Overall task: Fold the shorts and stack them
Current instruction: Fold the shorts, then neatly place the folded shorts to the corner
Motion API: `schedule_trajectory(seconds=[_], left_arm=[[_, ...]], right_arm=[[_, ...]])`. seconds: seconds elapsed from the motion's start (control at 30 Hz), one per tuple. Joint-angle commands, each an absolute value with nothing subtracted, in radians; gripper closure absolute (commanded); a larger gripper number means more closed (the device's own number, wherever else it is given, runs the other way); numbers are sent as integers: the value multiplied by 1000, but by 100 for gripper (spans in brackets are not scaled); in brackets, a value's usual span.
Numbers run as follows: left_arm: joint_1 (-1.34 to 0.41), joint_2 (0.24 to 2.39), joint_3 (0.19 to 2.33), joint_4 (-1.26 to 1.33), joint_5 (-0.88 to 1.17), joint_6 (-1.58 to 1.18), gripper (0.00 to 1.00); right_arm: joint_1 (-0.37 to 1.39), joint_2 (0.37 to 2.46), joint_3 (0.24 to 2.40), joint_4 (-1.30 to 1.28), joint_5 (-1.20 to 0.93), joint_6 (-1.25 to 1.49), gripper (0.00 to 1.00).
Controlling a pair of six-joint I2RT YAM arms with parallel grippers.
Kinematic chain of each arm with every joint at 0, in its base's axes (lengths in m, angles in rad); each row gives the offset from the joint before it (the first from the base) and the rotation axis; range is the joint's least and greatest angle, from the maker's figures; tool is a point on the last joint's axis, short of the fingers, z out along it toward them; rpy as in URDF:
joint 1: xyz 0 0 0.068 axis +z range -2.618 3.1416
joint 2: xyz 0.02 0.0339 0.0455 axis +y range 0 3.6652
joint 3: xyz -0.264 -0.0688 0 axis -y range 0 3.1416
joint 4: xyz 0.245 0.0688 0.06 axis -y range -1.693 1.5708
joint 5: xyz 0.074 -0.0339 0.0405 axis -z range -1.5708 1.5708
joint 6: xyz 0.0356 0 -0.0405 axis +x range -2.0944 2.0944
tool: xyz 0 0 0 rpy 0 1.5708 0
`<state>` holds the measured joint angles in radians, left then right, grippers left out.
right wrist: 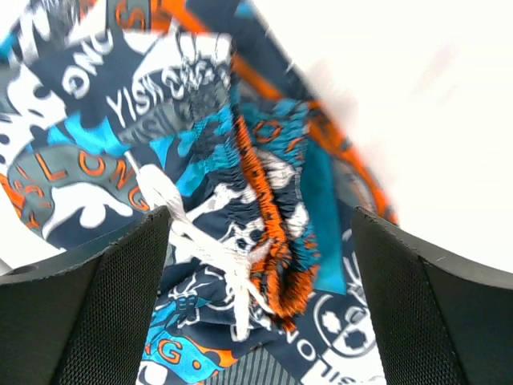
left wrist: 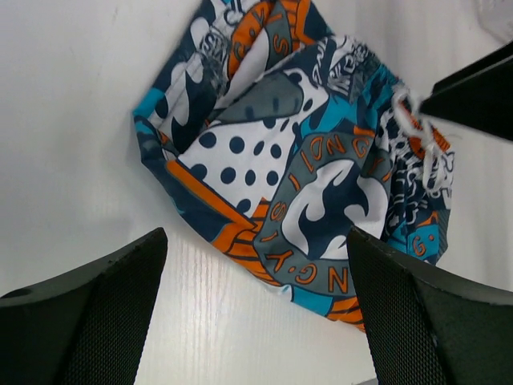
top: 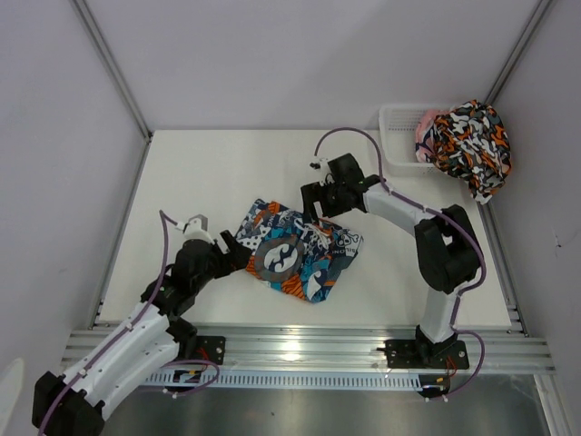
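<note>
The teal-blue, orange and white shorts (top: pixel 295 251) with a round emblem lie rumpled in the middle of the table. My left gripper (top: pixel 238 257) is open, low at their left edge; the left wrist view shows the shorts (left wrist: pixel 304 160) just ahead of its fingers. My right gripper (top: pixel 313 216) is open just above their far edge; the right wrist view shows the waistband and white drawstring (right wrist: pixel 210 249) between its fingers. The blotched orange, black and white shorts (top: pixel 470 143) hang over the basket at the back right.
A white mesh basket (top: pixel 400 134) stands at the table's back right corner. Grey walls close in the table on three sides. A metal rail (top: pixel 309 350) runs along the near edge.
</note>
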<state>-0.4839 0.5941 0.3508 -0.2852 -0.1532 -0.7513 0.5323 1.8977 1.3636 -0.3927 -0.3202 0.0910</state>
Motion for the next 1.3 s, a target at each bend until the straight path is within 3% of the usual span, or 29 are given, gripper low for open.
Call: schedule_trajectory(seconds=[0.0,0.27,0.43,0.53,0.73,1.27], left_arm=[[-524,646,380,-229,-167,-769,6],[-618,889,661,-356,-228,-513,5],[-771,997,820,-439,-396,-419,2],[-834,1092,891,-446,-359,-378,2],[-920,1305,924,-373,-335,-313,2],[-960,1707,1026,-290,-281,-308,1]], right_arm=[[520,1815,1388,-348,-195,143,6],[489,1638,1264,-314,-134,284,8],[451,1546,1145,-305,-117,345,7],[428,1488,1098,-307,-80,388,7],[325,1370,971,-275,-124,469,7],[261,1191,907,-313,-130,499,8]])
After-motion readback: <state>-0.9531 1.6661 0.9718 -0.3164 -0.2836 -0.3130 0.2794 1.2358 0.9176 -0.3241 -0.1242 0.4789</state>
